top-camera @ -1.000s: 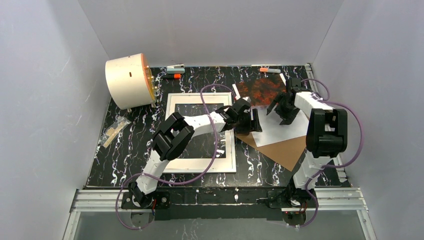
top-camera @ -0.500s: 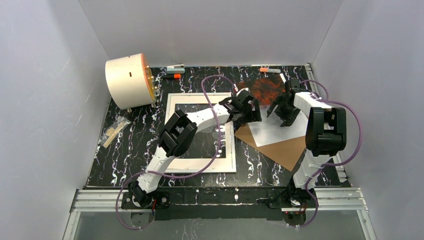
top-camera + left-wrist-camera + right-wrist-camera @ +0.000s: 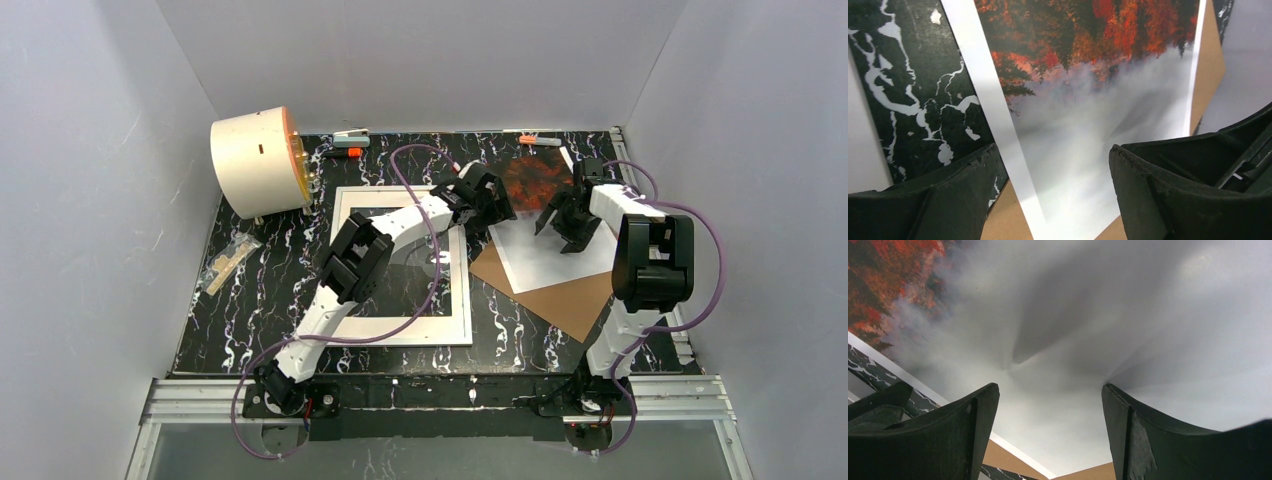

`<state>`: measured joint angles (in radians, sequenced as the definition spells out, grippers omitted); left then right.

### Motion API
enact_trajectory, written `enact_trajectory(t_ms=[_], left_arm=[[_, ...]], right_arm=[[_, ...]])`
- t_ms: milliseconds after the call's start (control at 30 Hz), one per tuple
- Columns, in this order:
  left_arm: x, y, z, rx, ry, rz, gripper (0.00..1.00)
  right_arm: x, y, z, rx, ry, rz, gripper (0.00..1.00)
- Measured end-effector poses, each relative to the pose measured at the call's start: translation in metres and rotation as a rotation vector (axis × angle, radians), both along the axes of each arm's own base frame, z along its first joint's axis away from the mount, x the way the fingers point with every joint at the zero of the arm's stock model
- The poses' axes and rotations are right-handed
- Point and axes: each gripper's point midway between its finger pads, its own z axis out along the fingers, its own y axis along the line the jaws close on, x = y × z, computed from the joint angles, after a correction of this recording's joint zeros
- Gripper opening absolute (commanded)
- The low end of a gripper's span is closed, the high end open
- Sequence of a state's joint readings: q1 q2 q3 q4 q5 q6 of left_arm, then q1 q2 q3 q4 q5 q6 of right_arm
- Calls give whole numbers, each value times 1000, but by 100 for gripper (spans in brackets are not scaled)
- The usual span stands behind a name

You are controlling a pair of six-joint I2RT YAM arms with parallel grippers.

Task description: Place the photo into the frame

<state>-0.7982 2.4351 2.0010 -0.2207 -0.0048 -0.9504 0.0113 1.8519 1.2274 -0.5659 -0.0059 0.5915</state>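
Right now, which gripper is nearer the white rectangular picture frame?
Left. The left gripper is beside the frame's far right corner; the right gripper is farther right, over the red and grey paper photo.

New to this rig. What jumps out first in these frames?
The photo, red forest fading into grey mist, lies on a brown board at the right, with the left gripper and right gripper open over it. A big cream drum sits at the far left corner. The white frame lies flat in the middle.
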Motion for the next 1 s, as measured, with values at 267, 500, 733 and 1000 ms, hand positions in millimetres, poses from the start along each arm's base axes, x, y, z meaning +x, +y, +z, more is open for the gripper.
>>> enact_trajectory(t_ms=[267,500,733,1000], left_arm=[[5,-9,1,-167,89,29,77],[7,-10,5,-301,149,57,77],[1,-16,7,-435,202,80,77],[0,-14,12,-513,225,104,78]], right_arm=[[-1,2,0,49,-6,30,83],[-5,2,-6,80,16,47,82],[-5,2,-6,97,23,54,81],[-6,2,-7,99,24,56,81]])
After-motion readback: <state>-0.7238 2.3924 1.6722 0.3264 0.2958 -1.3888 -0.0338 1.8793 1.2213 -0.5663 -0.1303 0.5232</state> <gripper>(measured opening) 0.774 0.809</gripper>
